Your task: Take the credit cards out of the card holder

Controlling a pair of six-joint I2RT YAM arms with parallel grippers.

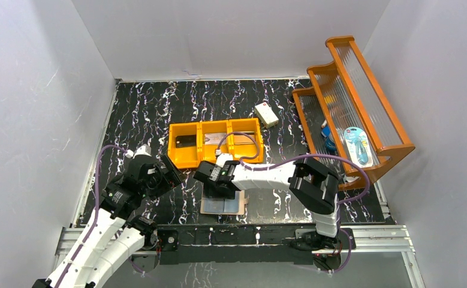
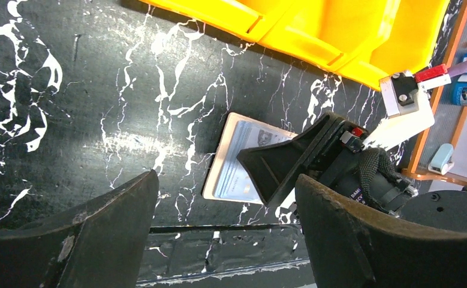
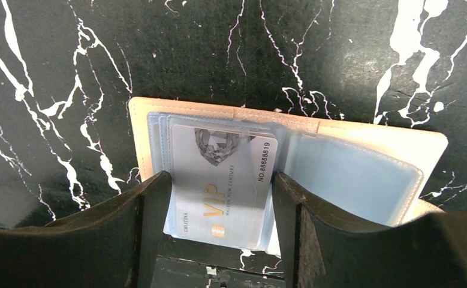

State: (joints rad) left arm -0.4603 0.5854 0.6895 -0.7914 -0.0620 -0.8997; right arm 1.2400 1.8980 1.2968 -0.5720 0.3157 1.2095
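Observation:
The card holder (image 1: pixel 223 206) lies open on the black marbled table near the front edge, peach outside (image 3: pixel 398 141) with pale blue pockets. A silver-grey credit card (image 3: pixel 219 204) marked VIP sits in its left pocket and sticks out toward the near edge. My right gripper (image 3: pixel 222 177) hovers right over it, open, one finger along each long edge of the card. In the top view the right gripper (image 1: pixel 222 191) covers the holder's middle. My left gripper (image 1: pixel 172 172) hangs open and empty to the holder's left, and its wrist view shows the holder (image 2: pixel 225 156) ahead.
An orange three-compartment bin (image 1: pixel 216 158) stands just behind the holder, with a black card (image 1: pixel 184 141) in its left compartment and a greyish card (image 1: pixel 219 139) in the middle one. A white box (image 1: pixel 267 114) lies further back. An orange rack (image 1: pixel 350 102) fills the right side.

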